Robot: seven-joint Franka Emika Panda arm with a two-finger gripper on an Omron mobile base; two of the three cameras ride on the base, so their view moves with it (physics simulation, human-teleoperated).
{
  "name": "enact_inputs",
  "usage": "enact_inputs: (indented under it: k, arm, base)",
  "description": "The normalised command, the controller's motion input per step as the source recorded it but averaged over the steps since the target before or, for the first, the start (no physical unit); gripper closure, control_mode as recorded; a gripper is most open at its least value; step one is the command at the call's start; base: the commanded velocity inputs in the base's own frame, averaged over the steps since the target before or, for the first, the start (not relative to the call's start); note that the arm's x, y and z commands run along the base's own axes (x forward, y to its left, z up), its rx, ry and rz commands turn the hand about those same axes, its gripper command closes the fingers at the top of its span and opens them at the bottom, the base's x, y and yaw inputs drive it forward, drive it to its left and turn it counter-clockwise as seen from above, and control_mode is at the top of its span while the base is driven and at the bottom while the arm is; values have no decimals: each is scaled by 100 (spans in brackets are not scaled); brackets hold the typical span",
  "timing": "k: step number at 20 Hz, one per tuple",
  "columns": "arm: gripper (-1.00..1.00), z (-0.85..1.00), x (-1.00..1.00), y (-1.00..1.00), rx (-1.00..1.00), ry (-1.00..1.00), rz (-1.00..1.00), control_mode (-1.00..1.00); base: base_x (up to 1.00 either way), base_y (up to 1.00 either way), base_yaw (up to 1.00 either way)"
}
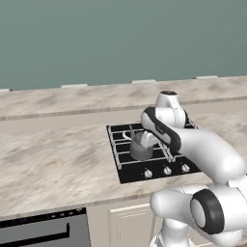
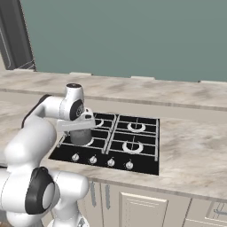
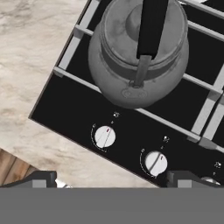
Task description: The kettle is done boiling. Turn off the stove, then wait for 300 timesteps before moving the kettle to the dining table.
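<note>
Nearest me in the left base view I see the grey-fronted dishwasher (image 1: pixel 43 231) under the counter (image 1: pixel 53 159), with cream cabinet doors (image 1: pixel 130 224) beside it. Above them the marble counter carries the stove (image 2: pixel 111 139), a black four-burner cooktop with grey grates. Its row of silver knobs (image 2: pixel 102 160) runs along the near edge; in the hand view I look down on two of them just below the kettle, the left knob (image 3: pixel 105 136) and the one beside it (image 3: pixel 155 162), each with a small red mark near its top.

The kettle (image 3: pixel 138 52) sits on the grate over the front left burner, upright, its dark arched handle (image 3: pixel 151 26) crossing the lid. From the right base view its grey body (image 2: pixel 80 136) shows just under the hand.

My pincer (image 3: pixel 111 179) hangs above the near edge of the stove, over the knob row and just short of the kettle. It is released, spread wide: its two dark tips (image 3: pixel 37 178) stand far apart at the bottom of the hand view with nothing between them, touching neither knob nor kettle.

Beyond the stove the counter steps up to the dining table (image 1: pixel 96 96), a long raised beige marble slab running the width of both base views, and behind it stands a plain green wall (image 1: pixel 120 38)
</note>
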Motion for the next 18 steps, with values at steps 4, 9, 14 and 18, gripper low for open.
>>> enact_inputs:
  k: [4, 9, 14, 18]
  arm:
    - [-100, 0, 13, 9, 0, 0, 0, -100]
    - [-100, 0, 14, 9, 0, 0, 0, -100]
    - [-100, 0, 14, 1, 0, 0, 0, -100]
    - [-100, 0, 18, 2, 0, 0, 0, -100]
  base:
    - [0, 0, 0]
    - [0, 0, 0]
    - [0, 0, 0]
    - [0, 0, 0]
